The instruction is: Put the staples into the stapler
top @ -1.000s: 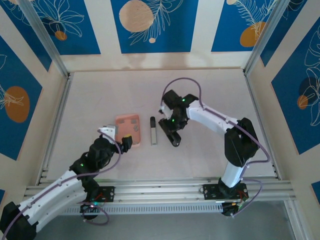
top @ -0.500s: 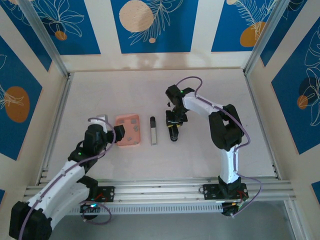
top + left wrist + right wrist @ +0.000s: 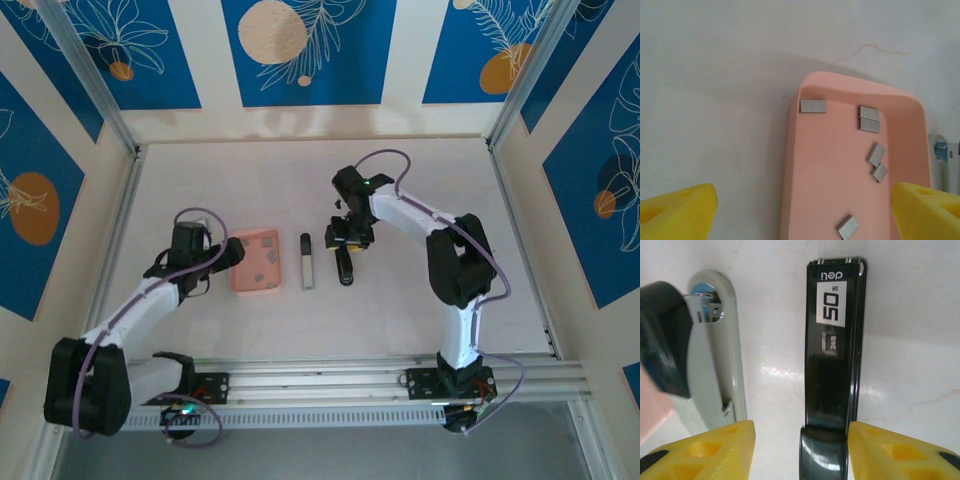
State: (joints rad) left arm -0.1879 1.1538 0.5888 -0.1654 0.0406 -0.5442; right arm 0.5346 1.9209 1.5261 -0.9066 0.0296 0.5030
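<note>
We log left arm (image 3: 140,300) reaching forward and inward, left gripper (image 3: 230,253) spread wide, right arm (image 3: 450,260) folded at elbow, right gripper (image 3: 344,252) fingers parted

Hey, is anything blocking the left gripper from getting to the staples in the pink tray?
Nothing visible is. The staples lie loose and uncovered on the floor of the tray, just ahead of the open left gripper. Only the low rim of the tray stands around them.
</note>
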